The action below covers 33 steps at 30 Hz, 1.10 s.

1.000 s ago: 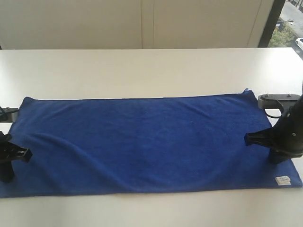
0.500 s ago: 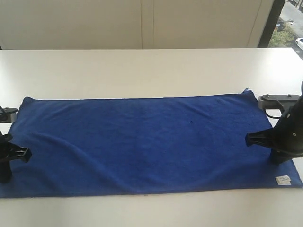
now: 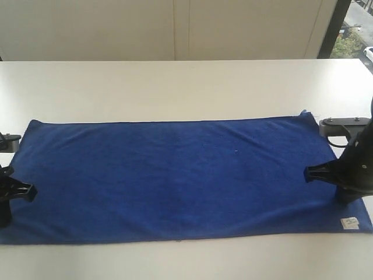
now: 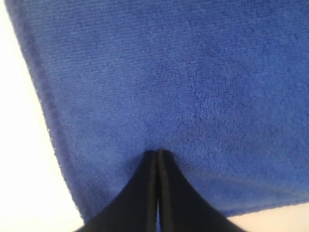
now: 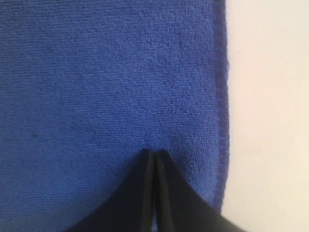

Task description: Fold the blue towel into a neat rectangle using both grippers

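Observation:
The blue towel (image 3: 175, 175) lies spread flat and long on the white table (image 3: 175, 81), its white tag (image 3: 349, 222) at the near right corner. My left gripper (image 3: 6, 219) stands on the towel's left end near the front corner. In the left wrist view the left gripper (image 4: 158, 152) is shut, its tips sunk into the plush towel (image 4: 169, 72), which puckers slightly around them. My right gripper (image 3: 345, 198) stands on the right end, just in from the edge. The right gripper (image 5: 153, 152) is likewise shut, with its tips in the towel (image 5: 96, 72).
A grey bracket (image 3: 341, 122) on my right arm shows by the towel's far right corner, and a small grey piece (image 3: 10, 140) of my left arm by the far left corner. A pale wall (image 3: 175, 29) runs along the back. Bare table lies behind the towel.
Both grippers have shifted slightly outward and toward the front edge. The towel's long wrinkles have flattened.

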Tool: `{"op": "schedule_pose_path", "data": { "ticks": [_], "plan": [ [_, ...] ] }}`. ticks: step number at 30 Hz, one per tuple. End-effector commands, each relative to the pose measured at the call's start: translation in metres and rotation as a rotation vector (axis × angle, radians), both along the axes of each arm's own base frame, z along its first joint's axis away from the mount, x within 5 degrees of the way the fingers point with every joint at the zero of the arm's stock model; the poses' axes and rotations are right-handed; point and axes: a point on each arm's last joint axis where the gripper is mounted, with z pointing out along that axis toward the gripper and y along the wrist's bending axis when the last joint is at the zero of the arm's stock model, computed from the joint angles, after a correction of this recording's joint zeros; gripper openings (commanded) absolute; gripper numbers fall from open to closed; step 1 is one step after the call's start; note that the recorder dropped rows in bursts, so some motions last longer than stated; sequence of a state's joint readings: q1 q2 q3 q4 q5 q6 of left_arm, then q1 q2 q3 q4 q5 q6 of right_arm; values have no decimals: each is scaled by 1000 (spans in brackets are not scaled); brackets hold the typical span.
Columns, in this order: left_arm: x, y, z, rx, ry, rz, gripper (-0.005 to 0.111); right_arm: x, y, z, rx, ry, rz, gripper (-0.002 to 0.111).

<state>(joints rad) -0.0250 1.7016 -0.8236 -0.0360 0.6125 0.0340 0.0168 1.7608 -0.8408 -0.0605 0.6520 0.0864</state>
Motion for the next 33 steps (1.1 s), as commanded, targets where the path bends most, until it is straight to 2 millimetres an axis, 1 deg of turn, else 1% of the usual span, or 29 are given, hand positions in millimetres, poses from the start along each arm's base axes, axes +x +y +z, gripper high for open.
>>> {"op": "schedule_pose_path", "data": {
  "ticks": [1, 8, 10, 13, 16, 19, 24, 29, 30, 33],
  "plan": [
    [-8, 3, -8, 30, 85, -25, 0, -6, -3, -6, -16, 70, 3, 0],
    [-4, 3, -6, 29, 63, -23, 0, -4, -3, -5, -17, 60, 4, 0],
    [-2, 3, -2, 23, 58, -18, 0, -2, -3, -3, -16, 38, 5, 0],
    [2, 2, 10, 18, 33, -16, 0, 0, -3, 6, -14, -20, 6, 0],
    [6, 1, 29, 6, -35, -5, 0, 1, -2, 25, -10, -111, 6, 0],
    [6, 0, 52, -9, -128, 6, 0, -1, -2, 48, -4, -202, -2, 0],
    [-4, -4, 94, -59, -288, 25, 0, -10, 1, 85, 34, -327, -27, 0],
    [-32, -4, 143, -69, -488, 11, 0, -25, 7, 120, 58, -458, -10, 0],
    [-41, -4, 155, -74, -544, 11, 0, -28, 8, 126, 60, -481, -2, 0],
    [-63, -3, 176, -76, -669, 9, 0, -37, 12, 142, 63, -543, 23, 0]
  ]
}}
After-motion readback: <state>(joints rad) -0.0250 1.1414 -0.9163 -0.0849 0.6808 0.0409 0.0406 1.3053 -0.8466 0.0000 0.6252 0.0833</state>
